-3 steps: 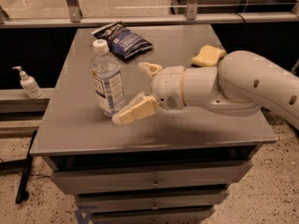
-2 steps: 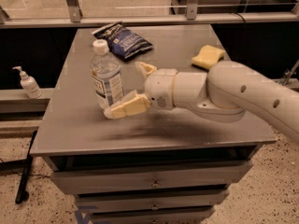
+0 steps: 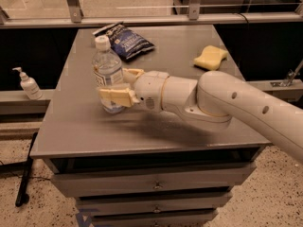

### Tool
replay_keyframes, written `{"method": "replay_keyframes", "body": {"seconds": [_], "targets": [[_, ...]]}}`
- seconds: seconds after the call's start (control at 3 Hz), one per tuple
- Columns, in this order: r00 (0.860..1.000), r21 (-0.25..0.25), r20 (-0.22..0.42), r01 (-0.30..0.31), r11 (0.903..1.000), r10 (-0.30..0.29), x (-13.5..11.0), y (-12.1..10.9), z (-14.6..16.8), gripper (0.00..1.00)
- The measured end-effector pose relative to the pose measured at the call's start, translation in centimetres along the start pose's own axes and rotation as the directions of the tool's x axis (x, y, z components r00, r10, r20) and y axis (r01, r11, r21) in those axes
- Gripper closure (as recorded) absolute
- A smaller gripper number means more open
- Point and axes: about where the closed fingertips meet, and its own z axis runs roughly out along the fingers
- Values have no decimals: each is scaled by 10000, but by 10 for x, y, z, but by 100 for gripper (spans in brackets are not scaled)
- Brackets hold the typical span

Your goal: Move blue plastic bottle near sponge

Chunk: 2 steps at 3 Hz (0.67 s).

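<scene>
The gripper (image 3: 113, 83) is closing on the bottle at the left of the tabletop (image 3: 71, 126), one finger crossing the lower front of the upright blue plastic bottle (image 3: 107, 65), the other partly hidden behind it, with a snack bag (image 3: 128, 42) just beyond and the sponge (image 3: 210, 57) well apart at far right.

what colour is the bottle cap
White cap, seen in the camera view; the gripper is at the bottle.

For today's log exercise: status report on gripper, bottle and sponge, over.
Gripper at clear bluish plastic bottle, upright, left side. Pale yellow wavy sponge back right. Dark blue snack bag behind bottle, off path.
</scene>
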Motion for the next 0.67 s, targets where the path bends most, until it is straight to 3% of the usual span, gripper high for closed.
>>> {"method": "replay_keyframes", "body": {"seconds": [0.33,0.67], "targets": [[9998,187,160,-128,9997,125,-2,-3,-6,70],[9998,595,89,180,9981,-185,-10,-16,-33,94]]}}
